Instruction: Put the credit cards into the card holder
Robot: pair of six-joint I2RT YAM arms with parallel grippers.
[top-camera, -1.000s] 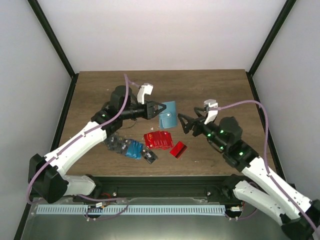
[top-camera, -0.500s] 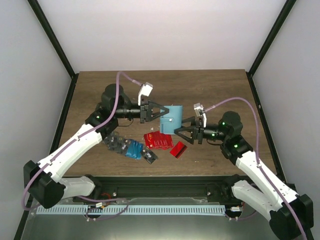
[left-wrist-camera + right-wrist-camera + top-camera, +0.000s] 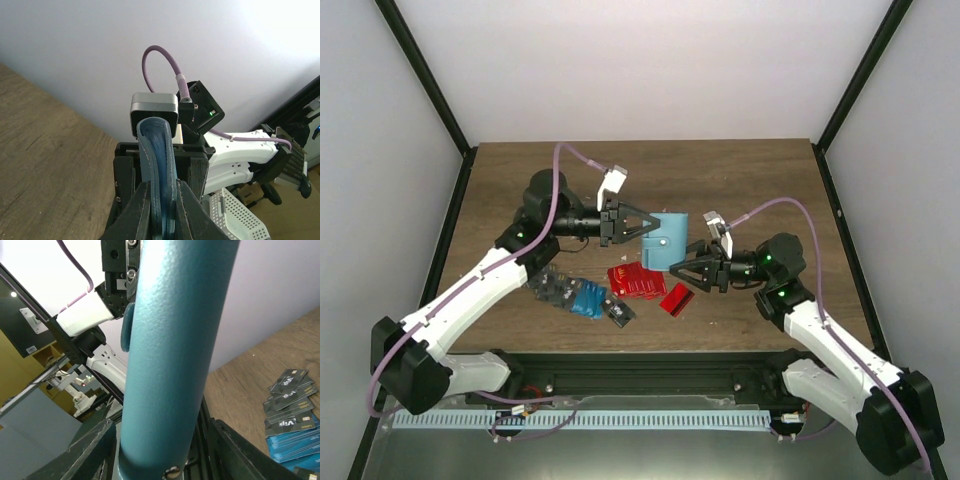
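Left jaws are clamping the card holder (image 3: 665, 240) aloft; right jaws, apart, are straddling it, and should be pinching one flap only.

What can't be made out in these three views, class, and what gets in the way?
- Right wrist view: the card holder fills the middle of the frame and the bottom edge cuts the fingers beside it, so their contact is unclear.
- Left wrist view: the bottom edge cuts off the holder's lower end.
- Top view: the red cards overlap, hiding their count; card print is too small.
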